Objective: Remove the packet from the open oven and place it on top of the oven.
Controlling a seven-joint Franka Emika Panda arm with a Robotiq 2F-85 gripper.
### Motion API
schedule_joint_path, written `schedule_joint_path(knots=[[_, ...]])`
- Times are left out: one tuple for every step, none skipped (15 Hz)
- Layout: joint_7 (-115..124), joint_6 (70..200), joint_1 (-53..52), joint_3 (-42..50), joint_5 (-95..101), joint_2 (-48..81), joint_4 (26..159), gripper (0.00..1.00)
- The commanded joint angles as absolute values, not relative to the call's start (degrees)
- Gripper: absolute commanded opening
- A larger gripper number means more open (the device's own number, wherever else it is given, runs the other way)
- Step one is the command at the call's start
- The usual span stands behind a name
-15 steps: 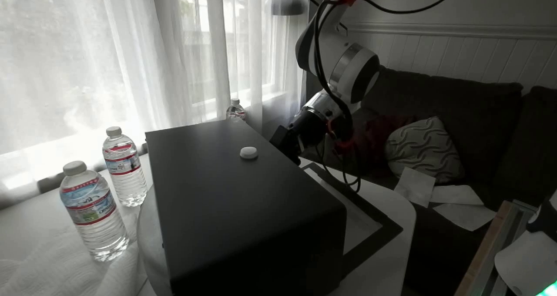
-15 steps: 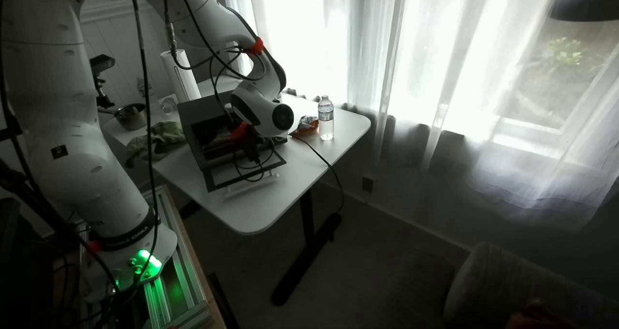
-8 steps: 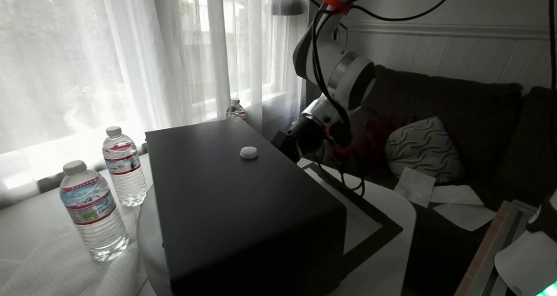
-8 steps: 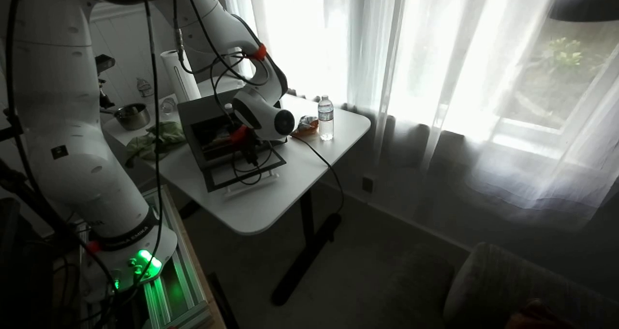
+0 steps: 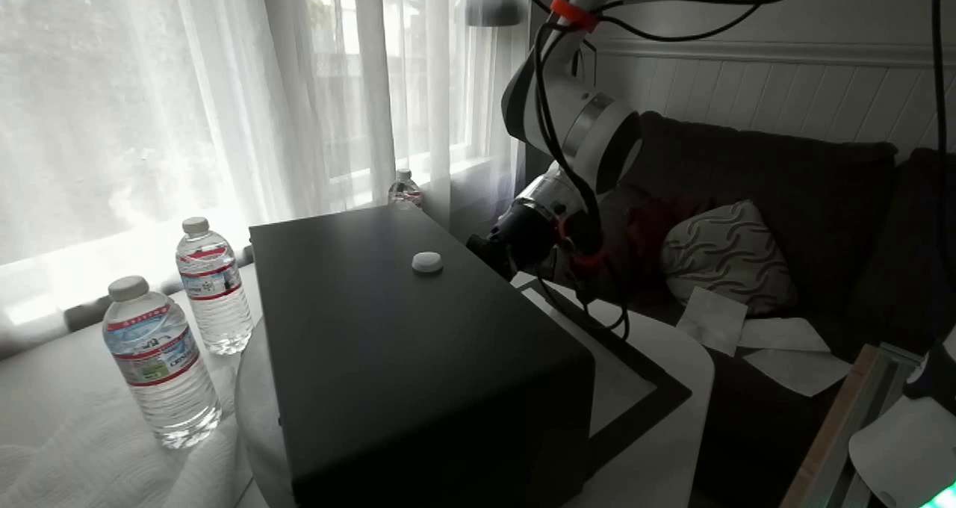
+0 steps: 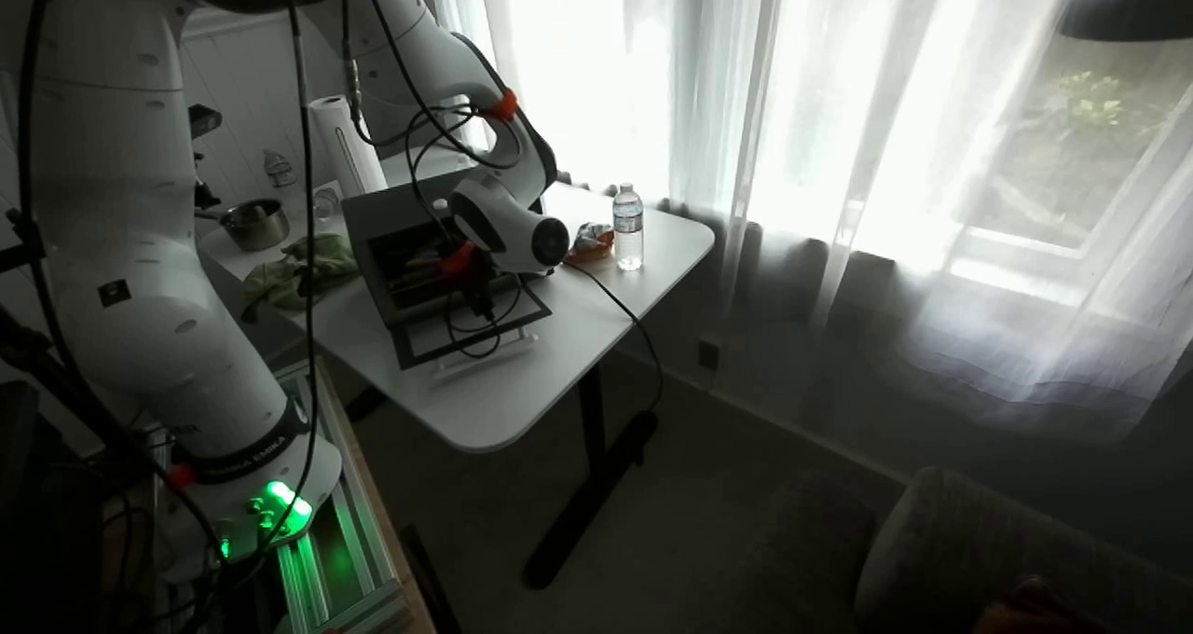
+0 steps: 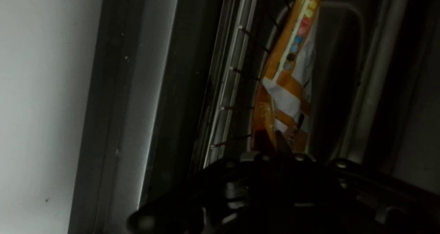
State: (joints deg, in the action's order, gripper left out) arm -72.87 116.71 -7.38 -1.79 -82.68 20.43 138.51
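Note:
The oven is a matte black box on the white table, also seen in another exterior view. Its door is folded down flat in front. The packet, orange, white and dark with coloured dots, lies inside the oven over the wire rack in the wrist view. My gripper reaches into the oven mouth, with its fingers close together on the packet's near end. The fingertips are very dark. In an exterior view the gripper is partly hidden behind the oven's front edge.
A white cap sits on the oven top. Two water bottles stand behind the oven. Another bottle stands beside an orange and silver bag. A green cloth and a pot are at the oven's other side.
The arm has sunk slightly, and the wrist has shifted a little toward the oven. The oven, door and bottles have not moved.

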Motion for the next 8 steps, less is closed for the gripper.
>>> schedule_joint_path(knots=[[-73.0,113.9,-5.7,-2.0,-82.6,18.9,139.6,0.0],[-73.1,113.5,-5.3,-1.8,-82.6,18.4,140.0,0.0],[-73.2,112.5,-4.8,-1.6,-82.5,17.5,140.7,0.0],[-73.3,112.6,-4.8,-1.4,-81.6,16.4,141.7,0.0],[-73.6,111.3,-4.3,-1.2,-80.9,15.4,142.7,0.0],[-73.7,110.6,-4.0,-1.0,-80.2,14.4,143.7,0.0],[-73.1,109.9,-3.7,-0.7,-78.9,13.2,145.1,0.0],[-72.4,109.7,-3.5,-0.3,-77.4,12.2,146.3,0.0]])
